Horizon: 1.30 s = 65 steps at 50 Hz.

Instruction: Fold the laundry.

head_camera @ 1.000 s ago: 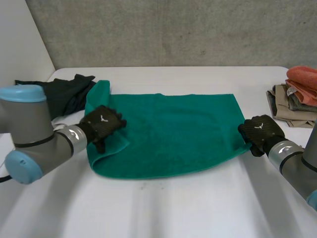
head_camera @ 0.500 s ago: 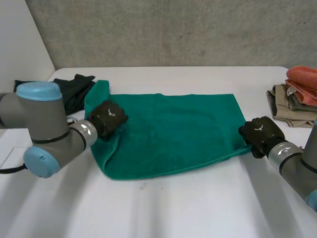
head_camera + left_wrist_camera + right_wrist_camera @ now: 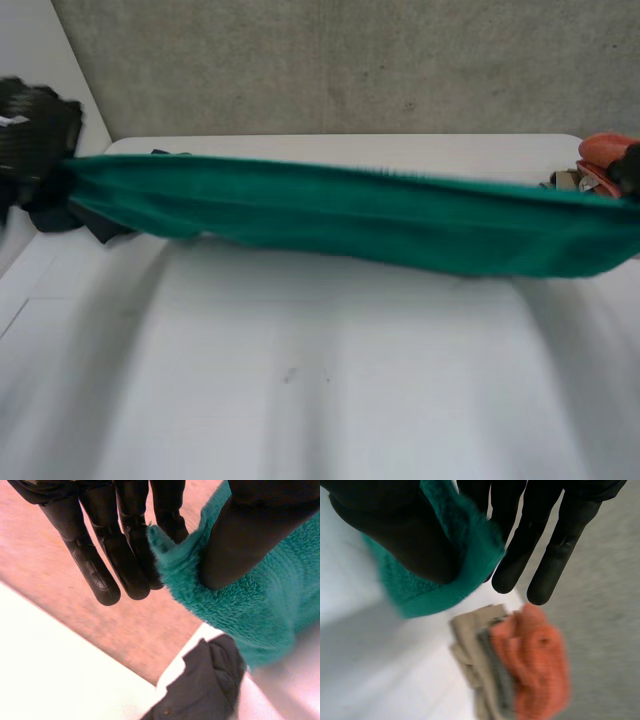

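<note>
A: Here, where is the towel (image 3: 350, 215)?
B: Stretched above the worktop (image 3: 330, 380), between both hands.
A: The fingers?
B: Left hand (image 3: 125, 555) and right hand (image 3: 550, 530) each pinch an end, thumb against fingers.

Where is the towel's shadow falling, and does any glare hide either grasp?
Head view: the green towel, stretched in the air, throws a soft shadow on the white table beneath. Left wrist view: no glare; the left hand plainly pinches the towel's end. Right wrist view: no glare; the right hand pinches the other end.
</note>
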### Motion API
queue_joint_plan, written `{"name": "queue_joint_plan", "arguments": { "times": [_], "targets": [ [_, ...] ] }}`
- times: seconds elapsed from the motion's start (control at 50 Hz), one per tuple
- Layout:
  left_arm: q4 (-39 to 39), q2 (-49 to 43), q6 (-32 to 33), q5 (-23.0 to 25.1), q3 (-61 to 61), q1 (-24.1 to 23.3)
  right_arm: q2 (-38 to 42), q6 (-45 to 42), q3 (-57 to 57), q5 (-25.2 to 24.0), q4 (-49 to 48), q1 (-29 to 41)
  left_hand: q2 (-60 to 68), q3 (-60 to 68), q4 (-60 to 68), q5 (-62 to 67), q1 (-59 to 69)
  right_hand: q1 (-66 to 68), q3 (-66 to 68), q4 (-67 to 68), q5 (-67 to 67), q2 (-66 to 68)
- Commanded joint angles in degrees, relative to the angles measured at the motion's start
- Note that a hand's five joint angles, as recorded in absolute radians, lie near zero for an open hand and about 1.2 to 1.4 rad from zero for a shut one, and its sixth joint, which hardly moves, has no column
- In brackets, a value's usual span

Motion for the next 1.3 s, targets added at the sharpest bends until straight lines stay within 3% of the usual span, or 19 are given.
{"name": "queue_joint_plan", "arguments": {
  "times": [0.02, 0.14, 0.24, 0.34, 0.44, 0.54, 0.62, 0.66, 0.72, 0.82, 1.02, 1.18, 1.3],
  "targets": [
    [-7.8, 5.4, -5.9, -0.3, -0.9, 0.8, -3.2, -0.6, -6.0, -0.3, 6.1, -0.5, 11.4, 11.7, 11.4, 14.3, 13.9, 15.2, 11.6, 11.2, 12.1, 12.5],
    [-8.1, -5.5, -7.3, -1.0, -0.7, 0.6, 6.5, -2.1, -8.0, 1.8, 6.4, 3.3, 11.4, 11.7, 11.4, 14.3, 13.9, 15.2, 11.6, 11.2, 12.1, 12.5],
    [-5.9, -18.4, -7.4, -2.3, 3.3, 0.7, 17.9, -3.2, -13.6, 10.5, 6.1, 9.2, 11.4, 11.7, 11.4, 14.3, 13.9, 15.2, 11.6, 11.2, 12.1, 12.5],
    [1.5, -30.8, -6.5, -6.9, 14.4, -2.3, 26.7, -2.3, -22.1, 15.0, 2.4, 9.9, 11.4, 11.7, 11.4, 14.3, 13.9, 15.2, 11.6, 11.2, 12.1, 12.5],
    [9.2, -36.4, -6.6, -8.7, 27.3, -5.1, 31.5, -1.6, -30.9, 15.4, -9.9, 10.5, 11.4, 11.7, 11.4, 14.3, 13.9, 15.2, 11.6, 11.2, 12.1, 12.5],
    [19.4, -37.1, -7.2, -9.2, 38.8, -6.2, 33.3, -0.5, -38.6, 15.3, -33.4, 11.1, 11.4, 11.7, 11.4, 14.3, 13.9, 15.2, 11.6, 11.2, 12.1, 12.5],
    [29.8, -36.8, -8.5, -9.2, 42.5, -6.6, 33.0, -0.4, -38.7, 14.7, -48.8, 11.7, 11.4, 11.7, 11.4, 14.3, 13.9, 15.2, 11.6, 11.2, 12.1, 12.5],
    [35.3, -36.5, -8.9, -9.7, 43.2, -6.7, 32.8, -0.2, -38.3, 14.3, -51.8, 12.5, 11.4, 11.7, 11.4, 14.3, 13.9, 15.2, 11.6, 11.2, 12.1, 12.5],
    [38.4, -35.4, -9.0, -10.7, 42.5, -6.8, 32.4, 0.1, -38.2, 14.2, -52.0, 14.0, 11.4, 11.7, 11.4, 14.3, 13.9, 15.2, 11.6, 11.2, 12.1, 12.5],
    [35.5, -35.3, -9.8, -12.6, 39.3, -6.5, 32.5, 0.7, -35.3, 14.3, -51.4, 14.7, 11.4, 11.7, 11.4, 14.3, 13.9, 15.2, 11.6, 11.2, 12.1, 12.5],
    [34.0, -36.6, -17.6, -12.0, 23.4, -5.8, 35.4, 5.7, -24.0, 11.5, -44.6, 13.9, 11.4, 11.7, 11.4, 14.3, 13.9, 15.2, 11.6, 11.2, 12.1, 12.5],
    [33.4, -44.4, -17.0, -11.9, 13.6, -7.0, 41.1, 6.1, -17.4, 9.8, -40.6, 14.0, 11.4, 11.7, 11.4, 14.3, 13.9, 15.2, 11.6, 11.2, 12.1, 12.5],
    [32.1, -43.6, -13.4, -11.9, 5.2, -8.0, 40.6, 5.8, -13.2, 9.9, -33.2, 13.9, 11.4, 11.7, 11.4, 14.3, 13.9, 15.2, 11.6, 11.2, 12.1, 12.5]
  ]
}}
